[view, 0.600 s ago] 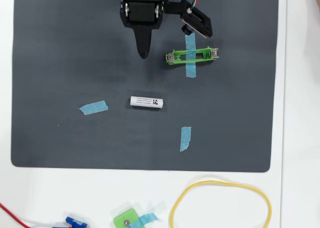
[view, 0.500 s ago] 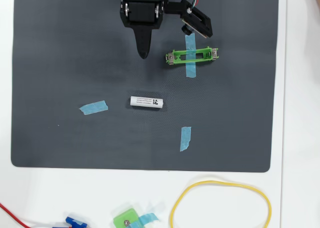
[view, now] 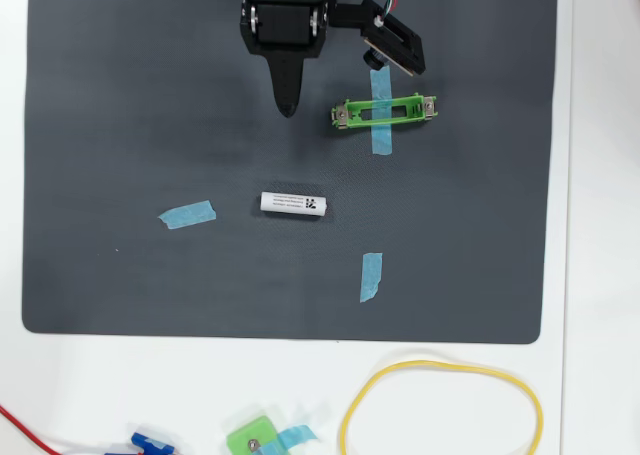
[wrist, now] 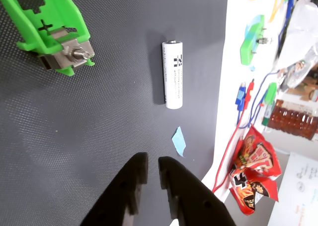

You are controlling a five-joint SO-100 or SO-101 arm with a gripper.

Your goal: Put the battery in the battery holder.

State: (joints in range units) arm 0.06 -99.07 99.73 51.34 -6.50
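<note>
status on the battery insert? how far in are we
Nothing looks done yet. The battery lies loose on the dark mat, apart from the battery holder, which is taped down and empty. In hand: nothing; the gripper hangs over the mat short of the battery, jaws nearly closed on air. Left: reach, grasp, carry and seat it in the holder.

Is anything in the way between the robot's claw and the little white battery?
No. In the overhead view only bare dark mat lies between the gripper and the battery; its jaws are nearly closed.

Mat (wrist: 99, 136) looks matt, finely woven; holder (wrist: 47, 25) is glossy green plastic with metal screws; battery (wrist: 173, 74) is smooth.
</note>
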